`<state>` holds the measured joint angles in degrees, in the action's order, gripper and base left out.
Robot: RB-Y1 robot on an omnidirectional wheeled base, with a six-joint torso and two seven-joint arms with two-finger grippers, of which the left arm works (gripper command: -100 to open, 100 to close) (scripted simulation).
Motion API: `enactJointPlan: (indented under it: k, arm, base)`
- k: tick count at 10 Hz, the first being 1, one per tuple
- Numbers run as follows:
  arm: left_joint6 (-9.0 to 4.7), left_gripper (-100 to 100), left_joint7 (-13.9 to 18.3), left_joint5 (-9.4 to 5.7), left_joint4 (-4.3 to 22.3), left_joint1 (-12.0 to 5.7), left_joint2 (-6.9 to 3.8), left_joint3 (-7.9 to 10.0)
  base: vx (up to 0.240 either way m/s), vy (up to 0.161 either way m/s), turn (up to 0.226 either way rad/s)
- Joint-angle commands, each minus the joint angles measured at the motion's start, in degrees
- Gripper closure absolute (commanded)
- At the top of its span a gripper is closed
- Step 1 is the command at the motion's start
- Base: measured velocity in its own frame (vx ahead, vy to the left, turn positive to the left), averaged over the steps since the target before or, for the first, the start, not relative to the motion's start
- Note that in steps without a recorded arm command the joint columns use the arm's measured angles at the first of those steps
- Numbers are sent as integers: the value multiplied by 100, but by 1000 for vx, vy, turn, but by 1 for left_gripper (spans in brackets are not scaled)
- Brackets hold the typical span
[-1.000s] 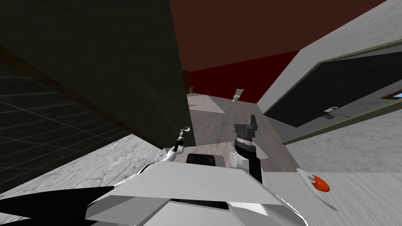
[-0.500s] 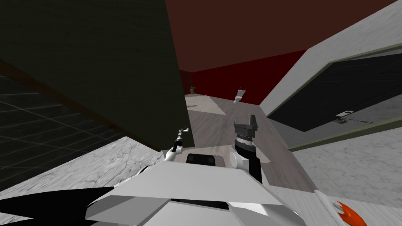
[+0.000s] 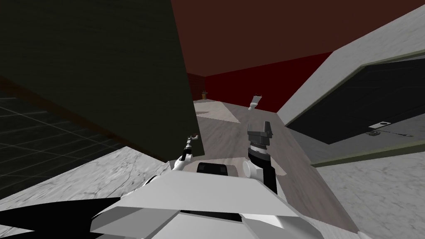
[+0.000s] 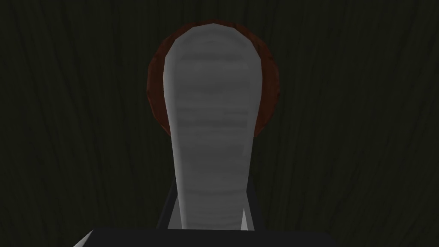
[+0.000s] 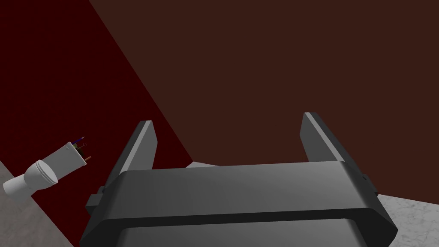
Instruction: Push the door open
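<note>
Close against the door (image 3: 103,74), the left end effector (image 3: 191,139) sits at the dark panel's free edge. Seen from its wrist, a grey handle (image 4: 212,128) rises straight from the end effector's dark body. A round red-brown plate (image 4: 156,85) lies behind the handle's tip, flat on the door. Whether this end effector is open or closed on the handle cannot be told. Just right of the door's edge, the right end effector (image 3: 259,126) points upward, wide open and empty. The door stands partly open. Past its edge lie a grey floor (image 3: 224,132), a white toilet (image 3: 254,101) and a dark red wall (image 3: 249,83).
</note>
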<state>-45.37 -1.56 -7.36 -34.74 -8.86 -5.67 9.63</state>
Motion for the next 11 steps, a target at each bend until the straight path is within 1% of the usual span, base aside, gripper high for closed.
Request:
enactJointPlan:
  k: [1, 8, 9, 10, 11]
  arm:
    - [-44, 100, -30, -59, 25, -34, -34, 112]
    - [-57, 100, -157, -244, 56, -27, -14, 448]
    - [-47, 100, -145, -247, 69, 4, -69, 463]
    - [-60, 100, -178, -308, 74, 9, -101, 563]
    - [-63, 100, -195, -336, 77, 12, -106, 608]
  base:
    - [185, -108, 87]
    - [184, -69, 58]
    - [69, -20, 53]
    - [137, -1, 53]
    - [207, -29, 49]
